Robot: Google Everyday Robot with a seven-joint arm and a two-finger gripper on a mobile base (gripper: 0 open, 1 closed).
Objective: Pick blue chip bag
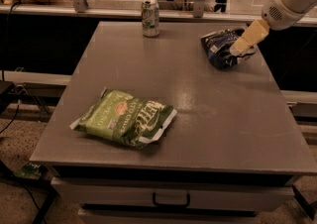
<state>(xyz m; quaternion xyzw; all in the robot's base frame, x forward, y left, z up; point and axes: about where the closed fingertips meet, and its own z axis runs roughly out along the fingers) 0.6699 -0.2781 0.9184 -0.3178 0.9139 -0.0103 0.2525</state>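
End effector [238,49] at blue chip bag [218,45]; can [150,17] well apart.

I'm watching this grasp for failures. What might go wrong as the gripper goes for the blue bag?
1. The gripper is still above the blue bag, coming in from its right side, so it may catch only a fold of crumpled foil and slip.
2. The bag lies near the far right edge of the table; a nudge might slide it off.
The can and green bag lie well apart.
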